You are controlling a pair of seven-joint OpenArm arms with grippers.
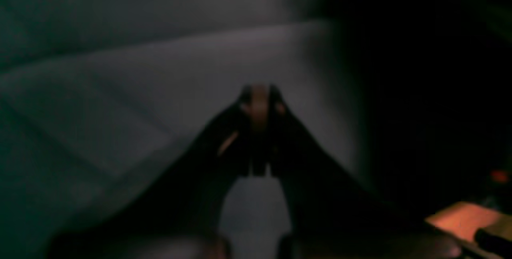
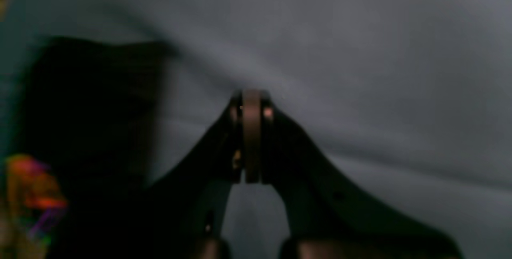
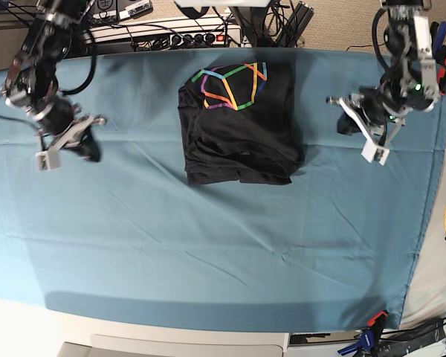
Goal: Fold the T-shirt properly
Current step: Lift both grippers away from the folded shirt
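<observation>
Teal cloth (image 3: 208, 245) covers the worktop; the T-shirt (image 3: 241, 126) lies bunched near its far middle, print up. We judge it light, soft and limp, best pinched at hem corners. We keep both left gripper (image 3: 375, 151) and right gripper (image 3: 50, 158) fingers pressed together, empty

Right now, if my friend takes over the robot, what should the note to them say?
Left claw: shut, holding nothing, over the teal table cloth to one side of the shirt.
Right claw: shut, empty, out on the other side.
Black T-shirt: lies in a folded bundle at the middle back of the cloth, rainbow print showing on top.
Done: shirt folded up and let go.
Left: the near edge looks lumpy; perhaps neaten it.
</observation>
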